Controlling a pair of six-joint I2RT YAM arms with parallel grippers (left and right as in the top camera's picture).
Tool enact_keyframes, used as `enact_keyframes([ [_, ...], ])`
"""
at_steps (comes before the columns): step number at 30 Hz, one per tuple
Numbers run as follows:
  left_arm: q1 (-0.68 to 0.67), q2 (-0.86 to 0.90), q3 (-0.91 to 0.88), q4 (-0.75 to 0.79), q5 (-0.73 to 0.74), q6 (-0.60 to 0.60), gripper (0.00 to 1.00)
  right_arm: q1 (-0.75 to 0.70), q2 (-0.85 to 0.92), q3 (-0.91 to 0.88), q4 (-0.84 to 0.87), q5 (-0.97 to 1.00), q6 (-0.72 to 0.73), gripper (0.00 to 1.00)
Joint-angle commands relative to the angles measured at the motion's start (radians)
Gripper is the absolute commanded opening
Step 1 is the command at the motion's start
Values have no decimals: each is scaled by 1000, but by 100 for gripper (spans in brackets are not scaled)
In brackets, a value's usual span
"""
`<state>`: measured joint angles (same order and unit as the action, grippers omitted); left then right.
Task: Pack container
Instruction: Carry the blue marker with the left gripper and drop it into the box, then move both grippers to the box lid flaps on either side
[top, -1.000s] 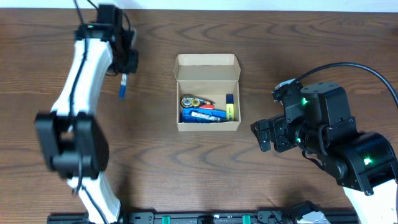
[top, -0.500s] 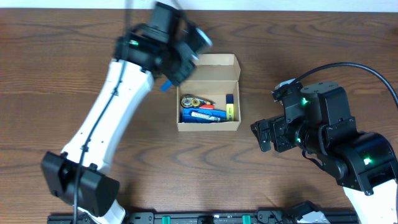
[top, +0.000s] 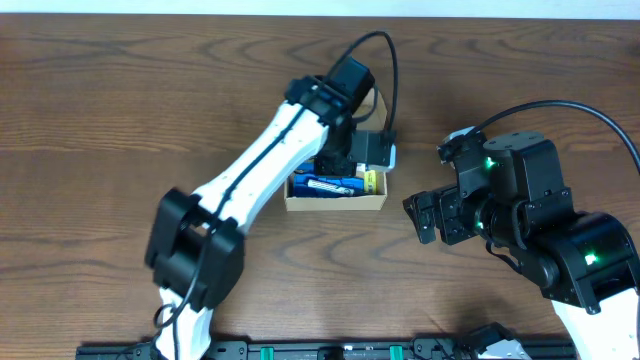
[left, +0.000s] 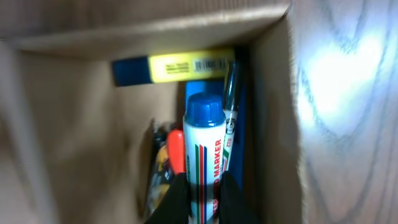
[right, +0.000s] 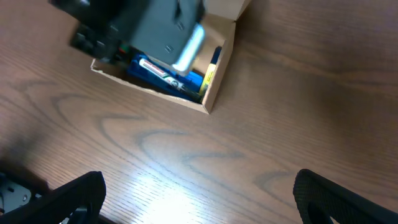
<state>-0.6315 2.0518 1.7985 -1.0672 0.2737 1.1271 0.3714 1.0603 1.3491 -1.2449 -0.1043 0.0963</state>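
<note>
We see the left gripper above the container, its jaws narrow around a blue-capped marker. The cardboard wall is close on the frame's right, and a yellow highlighter lies across the top. The right gripper hangs over open wooden tabletop, jaws wide and empty. The overhead view shows the left arm covering the box's upper half at frame centre.

a robotics lab: two robot arms at a wooden table.
</note>
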Motion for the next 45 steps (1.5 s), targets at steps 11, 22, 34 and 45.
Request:
enact_keyframes([
  [11,3,63,6,-2,-19,-55,43,-5,0,14,-2,3,-8,99],
  [22,4,-24,17,1,-133,-306,41,-5,0,14,-6,20,-13,99],
  [34,130,-340,19,169,-150,-659,45,-5,0,14,-34,55,-16,99],
  [45,543,-307,17,129,142,-940,36,-5,4,14,33,55,-16,99],
])
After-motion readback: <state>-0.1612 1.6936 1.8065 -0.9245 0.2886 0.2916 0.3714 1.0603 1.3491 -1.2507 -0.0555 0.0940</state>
